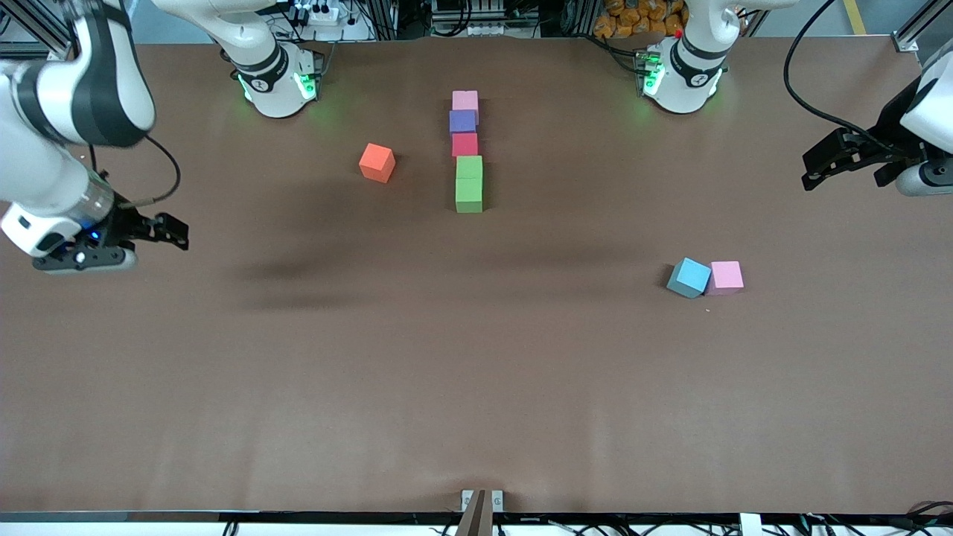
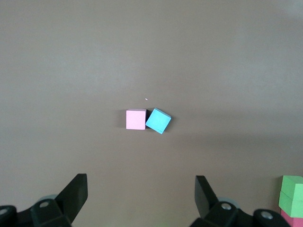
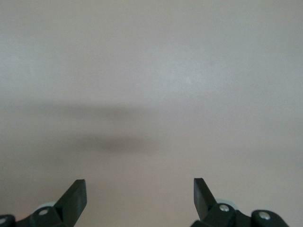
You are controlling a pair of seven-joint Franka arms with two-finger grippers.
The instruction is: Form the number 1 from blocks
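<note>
Down the table's middle runs a line of blocks: pink closest to the bases, then purple, red and two bright green blocks. An orange block lies apart, toward the right arm's end. A light blue block touches a second pink block toward the left arm's end, nearer the front camera. The left wrist view shows this pink block, the blue block and the green blocks. My left gripper hangs open and empty. My right gripper is open over bare table.
The brown table cover stretches wide and flat toward the front camera. Both arm bases stand along the table edge farthest from the camera. A small bracket sits at the table's front edge.
</note>
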